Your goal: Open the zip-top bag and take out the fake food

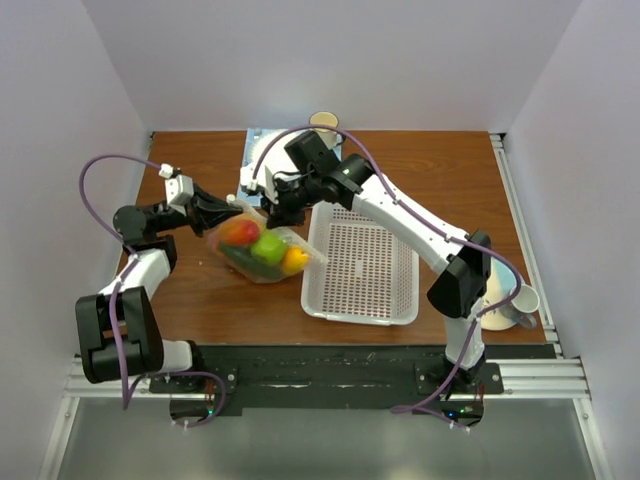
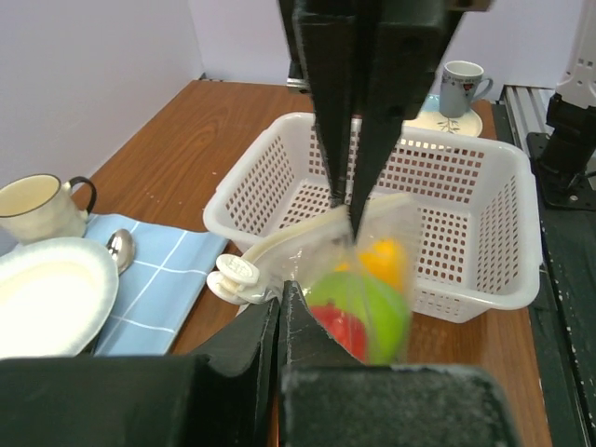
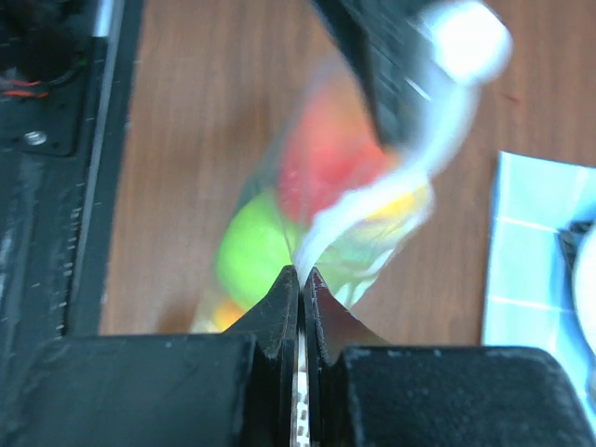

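Observation:
The zip-top bag [image 1: 262,250] hangs from my two grippers over the table, left of the basket. The fake food shows through it: a green apple [image 1: 268,246], a red piece [image 1: 239,232], a yellow piece [image 1: 295,260]. My left gripper [image 1: 232,212] is shut on the bag's edge beside the white zip slider [image 2: 233,275]; its fingertips [image 2: 289,303] pinch the plastic. My right gripper [image 1: 275,213] is shut on the white zip strip; in the right wrist view [image 3: 301,275] the strip runs between its closed jaws. The two grippers hold the bag's mouth close together. The bag [image 3: 307,196] is blurred there.
A white perforated basket [image 1: 362,265] stands just right of the bag. A blue cloth [image 2: 158,279] with a plate [image 2: 47,293], spoon [image 2: 119,247] and cup [image 2: 37,207] lies at the back. A mug [image 1: 515,300] sits on a saucer at the right edge.

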Controlling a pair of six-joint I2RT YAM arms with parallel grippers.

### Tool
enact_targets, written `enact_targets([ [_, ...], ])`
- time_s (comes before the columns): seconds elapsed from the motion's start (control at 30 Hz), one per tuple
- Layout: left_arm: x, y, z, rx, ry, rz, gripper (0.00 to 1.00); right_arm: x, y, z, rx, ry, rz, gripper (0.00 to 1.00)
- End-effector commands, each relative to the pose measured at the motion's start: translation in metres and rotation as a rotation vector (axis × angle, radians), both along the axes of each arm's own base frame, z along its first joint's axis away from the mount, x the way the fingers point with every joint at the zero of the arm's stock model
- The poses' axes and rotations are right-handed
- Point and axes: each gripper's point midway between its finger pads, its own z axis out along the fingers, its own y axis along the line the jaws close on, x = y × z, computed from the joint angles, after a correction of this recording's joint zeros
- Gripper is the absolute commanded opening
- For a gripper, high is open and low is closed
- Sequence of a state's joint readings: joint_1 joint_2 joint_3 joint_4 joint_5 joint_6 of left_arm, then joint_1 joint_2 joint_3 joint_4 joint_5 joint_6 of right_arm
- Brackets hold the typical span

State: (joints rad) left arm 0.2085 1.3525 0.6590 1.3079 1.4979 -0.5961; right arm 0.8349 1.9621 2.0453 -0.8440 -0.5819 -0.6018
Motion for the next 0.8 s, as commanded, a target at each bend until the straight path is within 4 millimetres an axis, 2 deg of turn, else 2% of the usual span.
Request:
enact_targets([
  [0.0,-0.035,0.008,-0.004,0.172,-0.123,-0.117,0.00,0.037,-0.010,0.043,0.109,-0.121,-0.103,0.00],
  [0.17,-0.038,0.010,0.000,0.181,-0.146,-0.103,0.00,0.055,-0.017,0.032,0.085,-0.134,-0.210,0.00],
  [0.23,-0.041,0.010,-0.001,0.186,-0.164,-0.100,0.00,0.057,-0.019,0.028,0.072,-0.130,-0.228,0.00],
  [0.27,-0.042,0.010,-0.001,0.188,-0.167,-0.099,0.00,0.052,-0.020,0.031,0.073,-0.119,-0.222,0.04],
  [0.3,-0.043,0.010,-0.002,0.190,-0.174,-0.095,0.00,0.046,-0.018,0.037,0.096,-0.096,-0.202,0.18],
  [0.37,-0.044,0.011,-0.003,0.189,-0.171,-0.094,0.00,0.036,-0.017,0.046,0.137,-0.075,-0.184,0.35],
  [0.4,-0.044,0.011,-0.005,0.188,-0.166,-0.093,0.00,0.033,-0.015,0.070,0.209,-0.110,-0.172,0.49],
  [0.5,-0.045,0.011,-0.008,0.186,-0.162,-0.093,0.00,0.024,-0.006,0.093,0.308,-0.092,-0.137,0.60],
  [0.57,-0.046,0.010,-0.007,0.189,-0.172,-0.093,0.00,0.014,0.000,0.112,0.358,-0.077,-0.070,0.62],
  [0.63,-0.048,0.010,-0.008,0.190,-0.175,-0.093,0.00,0.013,0.010,0.109,0.367,-0.024,-0.046,0.64],
  [0.67,-0.048,0.010,-0.007,0.190,-0.177,-0.093,0.00,0.007,0.016,0.122,0.400,-0.010,-0.004,0.63],
  [0.73,-0.048,0.010,-0.008,0.191,-0.180,-0.093,0.00,0.007,0.027,0.115,0.410,0.076,0.017,0.61],
  [0.77,-0.048,0.010,-0.008,0.192,-0.183,-0.093,0.00,0.003,0.033,0.123,0.445,0.092,0.057,0.59],
])
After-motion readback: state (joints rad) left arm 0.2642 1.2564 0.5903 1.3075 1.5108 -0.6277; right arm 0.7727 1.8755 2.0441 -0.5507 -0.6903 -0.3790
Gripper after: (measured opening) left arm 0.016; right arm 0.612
